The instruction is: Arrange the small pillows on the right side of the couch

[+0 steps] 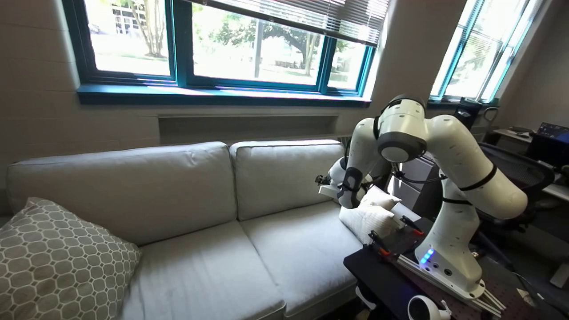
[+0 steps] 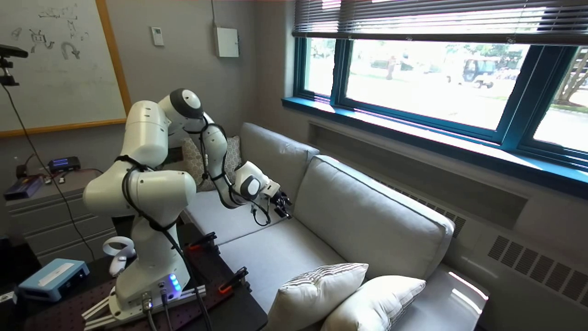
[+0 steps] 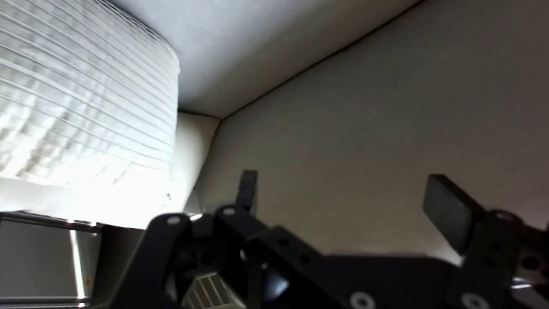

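Observation:
Two small cream-white pillows lie tilted against each other at the end of the couch [image 1: 289,235] near the robot base. In an exterior view the first pillow [image 2: 317,294] stands beside the second pillow [image 2: 376,303], both cut by the lower edge. They also show in an exterior view [image 1: 371,220], [image 1: 382,198], partly behind the arm. My gripper [image 2: 287,206] hangs above the seat before the back cushions, apart from the pillows. In the wrist view its fingers [image 3: 343,193] are wide apart with nothing between them. A ribbed white pillow [image 3: 85,94] is at the left there.
A larger grey-white patterned pillow [image 1: 66,262] leans at the couch's far end. The back cushions [image 2: 367,211] rise behind the seat. The robot's black table [image 1: 378,271] with clamps [image 2: 234,280] stands against the couch front. A window sill [image 1: 222,95] runs above the couch.

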### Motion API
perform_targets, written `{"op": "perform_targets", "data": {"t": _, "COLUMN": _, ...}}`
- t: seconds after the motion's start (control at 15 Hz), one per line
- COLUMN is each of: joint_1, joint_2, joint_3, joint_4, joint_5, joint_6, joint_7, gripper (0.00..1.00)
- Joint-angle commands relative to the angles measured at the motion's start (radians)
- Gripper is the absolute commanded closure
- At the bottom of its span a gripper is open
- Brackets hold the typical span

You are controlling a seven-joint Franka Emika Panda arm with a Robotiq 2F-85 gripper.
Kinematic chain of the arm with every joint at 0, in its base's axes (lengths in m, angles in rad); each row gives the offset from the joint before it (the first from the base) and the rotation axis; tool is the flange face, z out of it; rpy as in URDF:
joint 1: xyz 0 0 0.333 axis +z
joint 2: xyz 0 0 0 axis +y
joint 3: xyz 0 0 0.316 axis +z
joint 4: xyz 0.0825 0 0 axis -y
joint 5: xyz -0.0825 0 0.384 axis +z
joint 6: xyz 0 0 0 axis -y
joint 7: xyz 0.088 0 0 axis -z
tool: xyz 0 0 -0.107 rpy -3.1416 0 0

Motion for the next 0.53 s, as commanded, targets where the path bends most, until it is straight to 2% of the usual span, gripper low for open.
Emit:
{"op": "perform_targets", "data": {"t": 0.0, "joint_1": -0.021, "joint_2": -0.178, "joint_3": 0.047, "joint_4": -0.01, "joint_5": 0.007, "joint_6": 0.0, "joint_7": -0.219, "gripper": 0.0}}
{"op": "perform_targets", "data": {"t": 0.27, "joint_1": -0.093, "joint_2": -0.278, "joint_3": 0.12, "joint_4": -0.026, "joint_5": -0.037, "joint_6": -0.004, "joint_7": -0.452, "gripper": 0.0}}
{"op": "perform_targets", "data": {"t": 0.33, "joint_1": -0.064, "joint_2": -0.215, "joint_3": 0.127, "joint_4": 0.011, "joint_5": 0.104, "joint_6": -0.007, "joint_7": -0.447, "gripper": 0.0}}
{"op": "perform_targets", "data": {"t": 0.47, "joint_1": -0.101, "joint_2": -0.248, "joint_3": 0.157, "joint_4": 0.005, "joint_5": 0.104, "joint_6": -0.008, "joint_7": -0.527, "gripper": 0.0}}
